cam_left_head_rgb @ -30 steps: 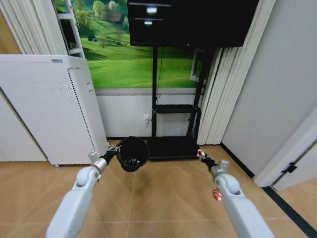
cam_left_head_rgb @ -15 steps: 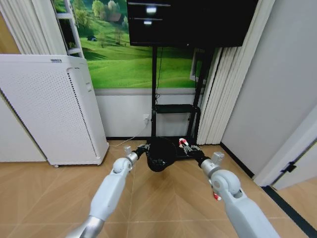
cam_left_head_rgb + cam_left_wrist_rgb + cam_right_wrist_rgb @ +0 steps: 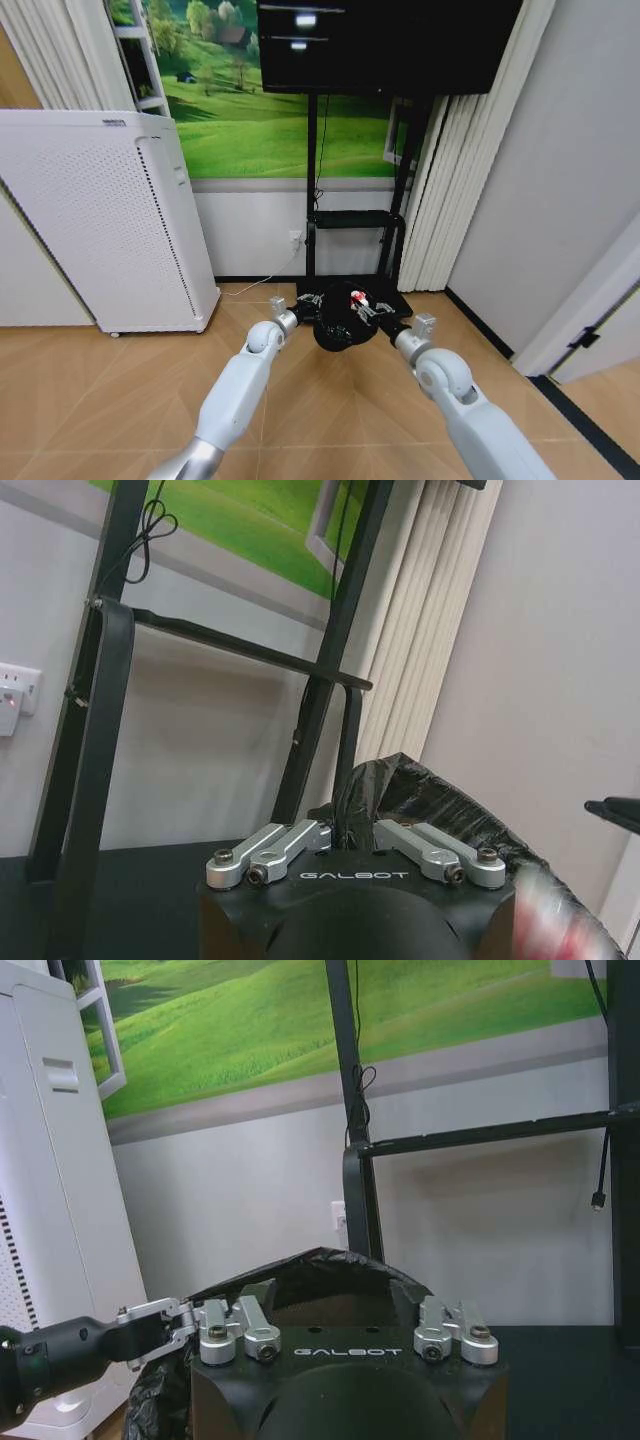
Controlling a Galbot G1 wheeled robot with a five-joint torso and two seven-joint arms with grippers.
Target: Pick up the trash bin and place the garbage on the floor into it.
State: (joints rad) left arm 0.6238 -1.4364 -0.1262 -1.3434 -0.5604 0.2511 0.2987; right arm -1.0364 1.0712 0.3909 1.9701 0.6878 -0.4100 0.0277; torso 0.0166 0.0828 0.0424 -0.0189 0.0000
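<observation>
Left gripper [image 3: 308,301] clamped on the bin [image 3: 338,318] rim, right gripper [image 3: 366,306] letting go of a red-and-white scrap [image 3: 357,297] above its opening, off the floor [image 3: 330,400].

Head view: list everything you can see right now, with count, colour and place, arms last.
Bin: one, black with a bag liner, held up off the floor in front of the TV stand.
Scrap: one, red and white, at the right gripper over the bin's mouth.
TV stand: one, black, against the back wall, dark screen on top.
Appliance: one, white and perforated, on the floor at left.
Curtains: two, white, one right of the stand, one at upper left.
Mural: one, green meadow, on the back wall.
Floor: wood, herringbone.
Left gripper: shut on the bin's rim.
Right gripper: opening to let go of the scrap, above the bin.
</observation>
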